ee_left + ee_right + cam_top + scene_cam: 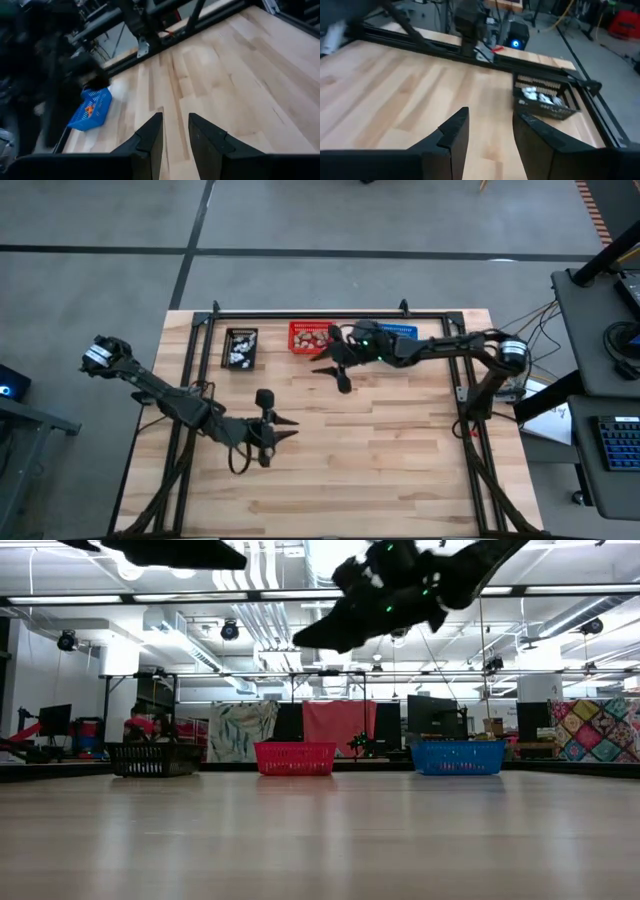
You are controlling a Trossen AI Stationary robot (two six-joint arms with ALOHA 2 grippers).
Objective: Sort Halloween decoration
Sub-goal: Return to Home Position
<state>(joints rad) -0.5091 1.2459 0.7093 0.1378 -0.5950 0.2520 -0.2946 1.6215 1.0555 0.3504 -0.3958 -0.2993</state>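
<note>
Currently the left tool [175, 117] hangs empty, slightly parted; the right tool [490, 112] gapes wider, also empty.

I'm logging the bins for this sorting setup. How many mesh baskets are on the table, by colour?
Black basket: 1
Red basket: 1
Blue basket: 1
Total: 3
</note>
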